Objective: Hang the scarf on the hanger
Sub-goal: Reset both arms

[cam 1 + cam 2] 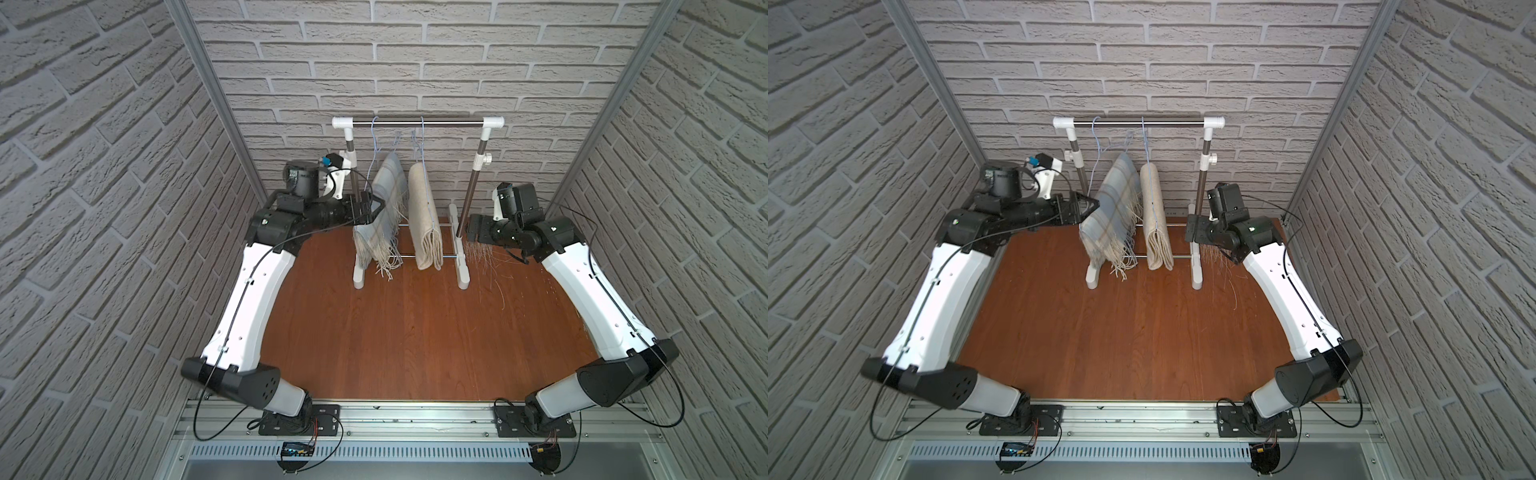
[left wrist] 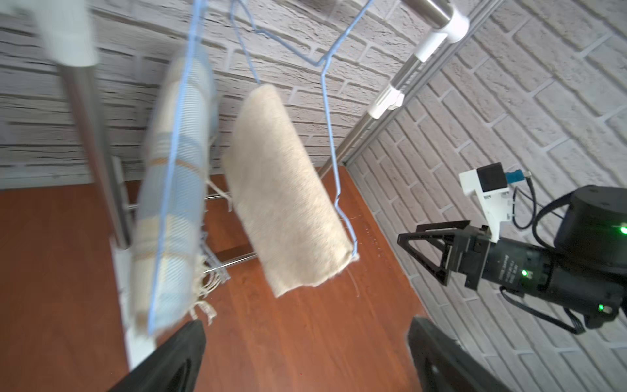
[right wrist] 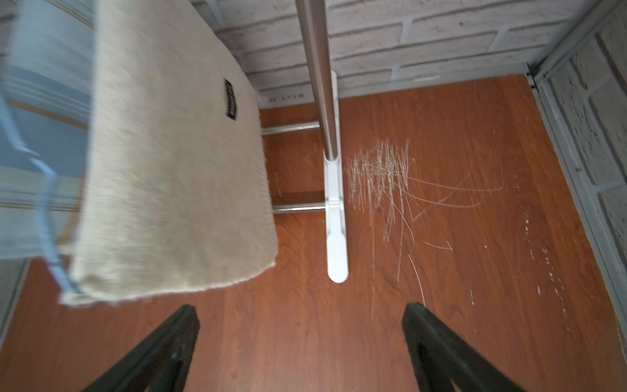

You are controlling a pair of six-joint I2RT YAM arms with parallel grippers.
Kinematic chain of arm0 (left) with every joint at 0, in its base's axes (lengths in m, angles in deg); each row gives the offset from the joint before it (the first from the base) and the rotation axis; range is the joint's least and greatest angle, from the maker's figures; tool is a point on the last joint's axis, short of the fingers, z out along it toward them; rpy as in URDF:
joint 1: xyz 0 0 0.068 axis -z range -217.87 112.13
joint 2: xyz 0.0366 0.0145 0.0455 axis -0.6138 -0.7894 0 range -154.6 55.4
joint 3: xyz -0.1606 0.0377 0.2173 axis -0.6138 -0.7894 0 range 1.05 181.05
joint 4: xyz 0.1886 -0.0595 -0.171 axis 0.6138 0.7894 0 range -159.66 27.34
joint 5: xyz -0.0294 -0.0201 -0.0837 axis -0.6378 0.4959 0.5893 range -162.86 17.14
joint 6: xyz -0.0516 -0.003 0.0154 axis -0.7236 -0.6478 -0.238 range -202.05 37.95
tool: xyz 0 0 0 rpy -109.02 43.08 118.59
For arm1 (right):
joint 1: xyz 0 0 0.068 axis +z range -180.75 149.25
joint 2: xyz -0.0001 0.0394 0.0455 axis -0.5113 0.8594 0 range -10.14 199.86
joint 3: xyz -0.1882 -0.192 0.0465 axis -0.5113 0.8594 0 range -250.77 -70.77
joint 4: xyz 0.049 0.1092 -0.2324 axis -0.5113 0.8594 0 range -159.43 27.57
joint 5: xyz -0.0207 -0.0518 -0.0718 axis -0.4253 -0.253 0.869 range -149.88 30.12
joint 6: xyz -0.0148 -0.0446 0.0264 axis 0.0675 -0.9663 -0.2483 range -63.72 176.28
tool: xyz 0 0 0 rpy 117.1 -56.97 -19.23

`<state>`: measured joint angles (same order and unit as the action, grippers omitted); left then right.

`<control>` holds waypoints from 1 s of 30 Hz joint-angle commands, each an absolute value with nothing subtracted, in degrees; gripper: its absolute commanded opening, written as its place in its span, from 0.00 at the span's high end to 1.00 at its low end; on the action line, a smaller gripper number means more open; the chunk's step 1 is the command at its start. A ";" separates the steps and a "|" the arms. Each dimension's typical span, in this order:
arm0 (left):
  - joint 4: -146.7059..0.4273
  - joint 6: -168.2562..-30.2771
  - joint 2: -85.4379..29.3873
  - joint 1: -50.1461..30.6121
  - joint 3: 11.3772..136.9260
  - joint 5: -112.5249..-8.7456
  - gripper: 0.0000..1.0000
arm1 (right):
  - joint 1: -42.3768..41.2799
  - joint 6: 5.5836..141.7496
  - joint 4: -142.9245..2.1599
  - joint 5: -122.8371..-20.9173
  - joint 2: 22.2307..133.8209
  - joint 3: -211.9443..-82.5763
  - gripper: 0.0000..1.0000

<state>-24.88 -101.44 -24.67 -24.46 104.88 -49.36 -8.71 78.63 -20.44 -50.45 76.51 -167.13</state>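
Beige scarf [image 1: 424,216], blue-and-tan plaid scarf [image 1: 384,203], blue hanger [image 2: 331,135]

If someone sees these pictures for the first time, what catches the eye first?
Two scarves hang on blue wire hangers from the rack at the back: a pale blue plaid scarf beside a beige scarf. The left gripper and right gripper flank them, open and empty.

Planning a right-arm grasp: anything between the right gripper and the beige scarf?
No. The rack's right post does not stand between them. The open right gripper sits just in front of it, and the beige scarf hangs on its blue hanger inside the rack. Nothing is visible in that gap.
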 commanded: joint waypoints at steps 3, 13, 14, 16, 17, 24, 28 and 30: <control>-37.36 -98.48 -12.37 -27.22 80.36 -71.43 0.02 | -10.19 71.78 -34.00 -46.25 74.80 -154.19 0.01; -61.86 -96.63 1.12 -35.55 41.21 -94.47 0.02 | -15.53 73.33 -63.79 -36.74 66.08 -123.19 0.01; -65.18 -95.69 0.95 -36.24 38.91 -95.12 0.02 | -16.66 73.09 -63.12 -36.97 66.83 -123.04 0.01; -70.92 -93.89 -0.78 -37.69 35.77 -95.62 0.02 | -18.79 73.41 -63.50 -37.51 67.37 -121.64 0.02; -73.37 -93.43 -2.75 -38.53 34.74 -94.86 0.02 | -19.72 73.50 -65.34 -37.58 66.96 -120.30 0.01; -95.18 -91.90 -19.19 -42.21 30.16 -89.65 0.02 | -25.74 74.55 -73.18 -35.87 67.73 -114.23 0.01; -98.94 -91.76 -27.51 -43.06 31.35 -87.67 0.02 | -27.41 72.07 -75.67 -35.39 67.06 -111.37 0.01; -100.22 -90.80 -28.81 -43.39 31.75 -86.32 0.02 | -28.41 70.82 -78.06 -35.31 65.81 -108.52 0.02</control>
